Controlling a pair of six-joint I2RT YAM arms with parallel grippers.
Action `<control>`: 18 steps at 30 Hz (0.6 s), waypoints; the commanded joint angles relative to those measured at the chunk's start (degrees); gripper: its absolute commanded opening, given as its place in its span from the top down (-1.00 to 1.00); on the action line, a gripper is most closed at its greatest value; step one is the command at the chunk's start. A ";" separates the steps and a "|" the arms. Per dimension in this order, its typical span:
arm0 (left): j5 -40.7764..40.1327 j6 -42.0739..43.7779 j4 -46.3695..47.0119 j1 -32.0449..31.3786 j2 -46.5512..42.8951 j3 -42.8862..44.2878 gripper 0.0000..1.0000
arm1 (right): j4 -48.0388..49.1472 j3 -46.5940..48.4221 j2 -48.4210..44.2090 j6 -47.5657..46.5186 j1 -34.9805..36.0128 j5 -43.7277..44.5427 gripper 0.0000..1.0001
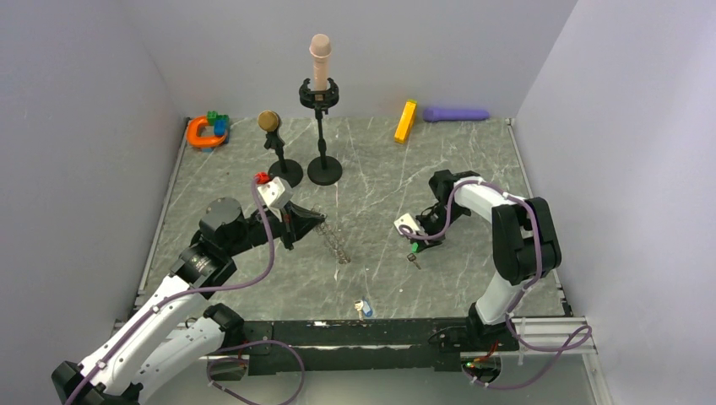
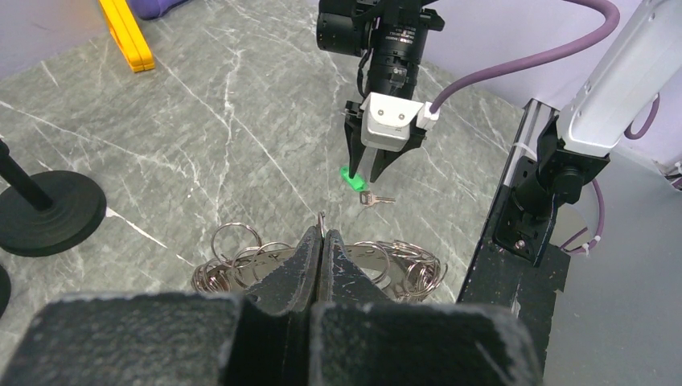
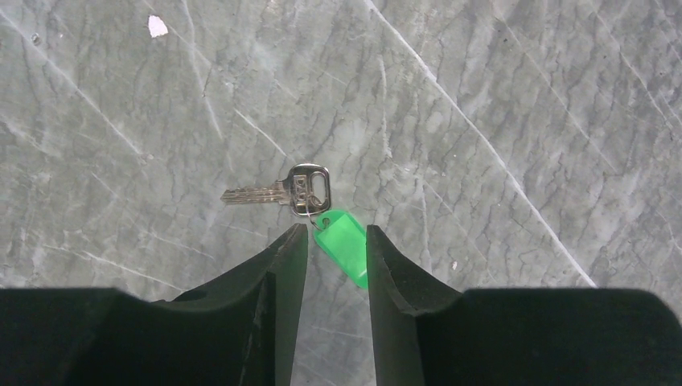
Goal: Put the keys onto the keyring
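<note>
**Left fingers clamped on the keyring, right fingers parted over the green key**

Left gripper (image 2: 322, 237) fills the bottom of its own wrist view. Its two dark fingers are pressed together, with one thin wire loop of the keyring (image 2: 265, 259) pinched between the tips and poking up above them. The rest of the keyring hangs from the fingers, well above the grey marble table (image 1: 380, 169), as a tangle of small silver loops. The fingers hide its middle, so how the loops join cannot be made out. From above it shows only as a short jagged line running out from the gripper.

The right gripper (image 3: 336, 237) points down at the table, well apart from the keyring. Its fingers stand parted on either side of the green key (image 3: 293, 191). The green plastic tag lies flat between the tips, its lower end cut off by the right-hand finger. A sliver of table shows between the tag and the other finger. The metal blade lies clear beyond the tips, joined to the tag by a tiny ring.

A red speck (image 1: 262, 178) beside the left wrist is too small to identify. So is a pale item (image 1: 363, 308) near the table's front edge. A black stand base (image 2: 48, 213) is cut off at the left edge of the left wrist view.
</note>
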 commanded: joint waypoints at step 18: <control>0.65 -0.22 3.72 0.22 -0.41 0.75 1.00 | -0.73 -0.51 2.55 -5.68 0.48 0.16 0.45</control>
